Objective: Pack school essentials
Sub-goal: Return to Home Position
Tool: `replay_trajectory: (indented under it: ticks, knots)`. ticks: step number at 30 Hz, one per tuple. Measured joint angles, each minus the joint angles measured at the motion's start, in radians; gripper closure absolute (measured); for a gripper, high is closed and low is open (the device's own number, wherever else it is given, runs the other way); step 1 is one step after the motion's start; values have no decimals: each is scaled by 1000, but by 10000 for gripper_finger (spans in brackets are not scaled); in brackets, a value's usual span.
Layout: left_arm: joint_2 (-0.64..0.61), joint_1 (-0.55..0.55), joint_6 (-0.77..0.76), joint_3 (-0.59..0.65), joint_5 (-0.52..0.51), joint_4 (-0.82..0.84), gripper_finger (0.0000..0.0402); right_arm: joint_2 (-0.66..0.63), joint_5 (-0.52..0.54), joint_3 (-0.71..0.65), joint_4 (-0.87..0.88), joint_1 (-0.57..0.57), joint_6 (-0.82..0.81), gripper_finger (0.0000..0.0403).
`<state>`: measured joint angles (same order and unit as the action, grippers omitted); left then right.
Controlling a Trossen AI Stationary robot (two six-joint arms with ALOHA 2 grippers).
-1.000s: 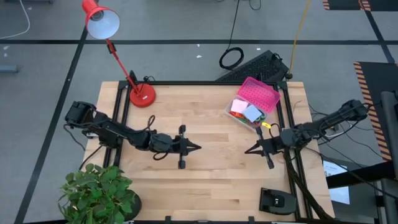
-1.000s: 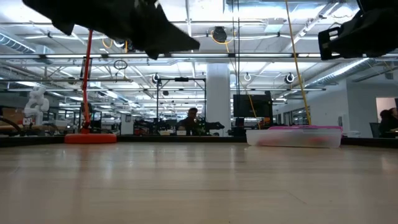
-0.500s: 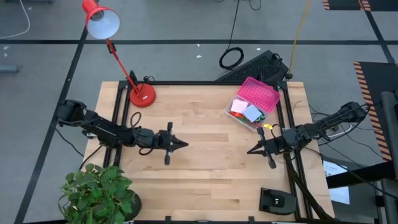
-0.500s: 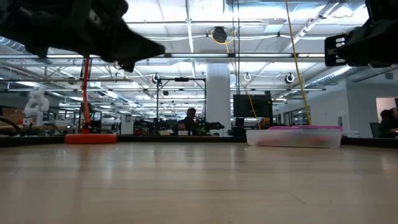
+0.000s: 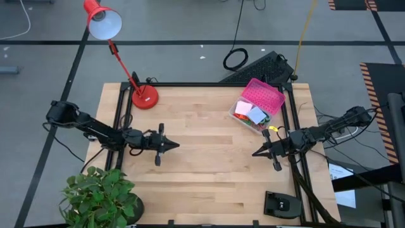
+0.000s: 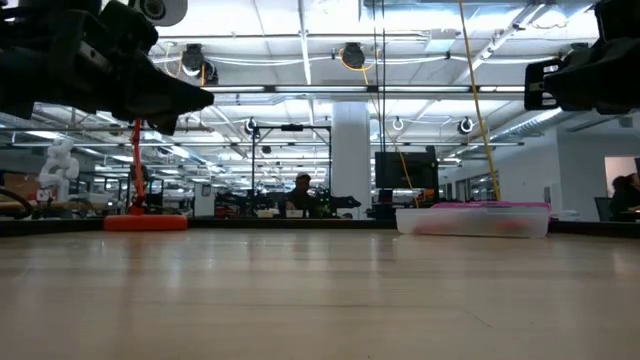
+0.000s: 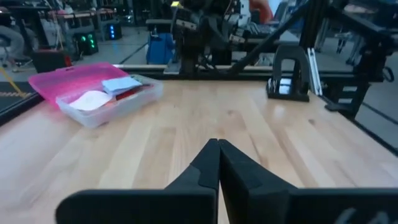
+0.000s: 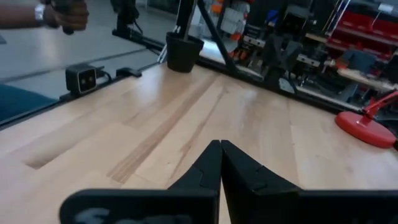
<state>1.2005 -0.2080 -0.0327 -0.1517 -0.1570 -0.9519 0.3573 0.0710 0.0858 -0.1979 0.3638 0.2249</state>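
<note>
A clear plastic box (image 5: 256,109) with a pink lid (image 5: 264,95) is seen at the far right part of the wooden table (image 5: 209,164), and it serves as the landmark here. Inside the box, pink and pale blue sticky-note pads (image 5: 252,114) and some red items are visible; in the left wrist view the same pads (image 7: 106,92) are seen lying in the open box, with the lid hinged back behind them. The single items beneath the pads cannot be told apart. The right gripper (image 5: 255,152) is held above the table just in front of the box, toward the near edge, its fingers pressed together with nothing between them. The left gripper (image 5: 175,145) is found well apart from the box, across the table toward the left edge, its fingers likewise closed together and empty. A red desk lamp (image 5: 144,96) stands far to the left of the box, at the table's far left corner. A green potted plant (image 5: 101,196) is placed at the near left corner, and a small black device (image 5: 281,204) lies on the near edge, in front of the box. In the right wrist view a person's hand (image 8: 62,14) is seen beyond the table.
</note>
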Motion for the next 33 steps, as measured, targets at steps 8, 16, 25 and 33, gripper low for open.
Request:
replay_trajectory:
  ticks: [8, 16, 25, 33]
  knots:
    - [-82, -1, -18, 68, 0, -1, 394, -20, -51, -65, -105, -63, 22, 401]
    - [-151, -1, -22, 113, -16, -1, 387, -83, -105, -67, -110, -176, 68, 401]
    - [-168, -1, -25, 114, -19, -2, 393, -193, -178, -69, -36, -373, 64, 402]
    - [-168, -1, -25, 114, -19, -2, 398, -293, -169, -70, -7, -458, 49, 402]
